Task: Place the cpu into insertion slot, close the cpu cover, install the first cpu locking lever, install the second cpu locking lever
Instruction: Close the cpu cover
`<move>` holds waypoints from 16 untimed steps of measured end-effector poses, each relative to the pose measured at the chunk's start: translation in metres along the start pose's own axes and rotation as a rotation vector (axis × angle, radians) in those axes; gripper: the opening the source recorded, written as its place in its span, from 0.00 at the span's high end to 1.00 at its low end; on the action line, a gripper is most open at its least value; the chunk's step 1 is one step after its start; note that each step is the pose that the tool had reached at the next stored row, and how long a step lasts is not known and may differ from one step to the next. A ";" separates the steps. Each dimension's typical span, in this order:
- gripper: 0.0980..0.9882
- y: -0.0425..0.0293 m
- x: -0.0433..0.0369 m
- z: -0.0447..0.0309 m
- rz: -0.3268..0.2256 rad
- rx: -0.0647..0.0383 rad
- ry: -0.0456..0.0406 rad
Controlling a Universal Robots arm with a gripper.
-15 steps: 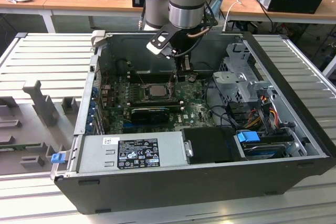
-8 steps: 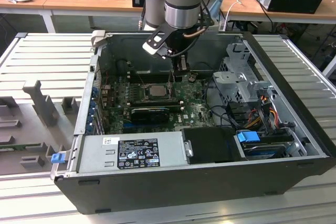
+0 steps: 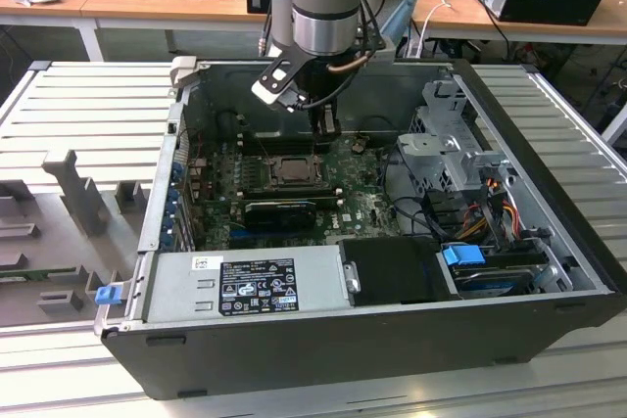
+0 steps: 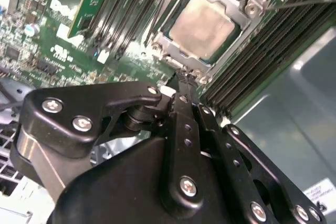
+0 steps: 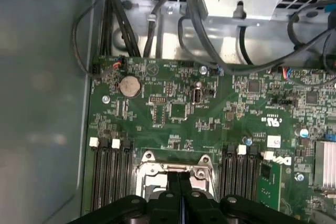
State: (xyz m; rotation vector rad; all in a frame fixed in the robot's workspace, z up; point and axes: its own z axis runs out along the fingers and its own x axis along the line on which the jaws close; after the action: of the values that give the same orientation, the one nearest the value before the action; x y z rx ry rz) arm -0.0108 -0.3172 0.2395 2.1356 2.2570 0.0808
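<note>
The cpu (image 4: 202,24) is seen seated in the slot (image 3: 269,171) on the green board (image 5: 178,114), with the cover (image 4: 167,39) laid flat around its metal face. The gripper (image 4: 185,77) is lowered into the open case (image 3: 549,271), which is set on the ribbed tabletop (image 3: 88,95). The jaws are pressed together with nothing between them, their tip just beside the cover's edge.

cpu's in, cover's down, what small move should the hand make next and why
Probably press the shut hand down a little at the cpu cover's edge: the cpu already sits under the lowered cover, and the hand is right at that edge.
</note>
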 end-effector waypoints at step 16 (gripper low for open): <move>0.99 -0.0353 0.0018 0.0088 0.000 0.004 0.0031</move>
State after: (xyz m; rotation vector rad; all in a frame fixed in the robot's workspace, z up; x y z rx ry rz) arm -0.0455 -0.3172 0.2286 2.1392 2.2607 0.0795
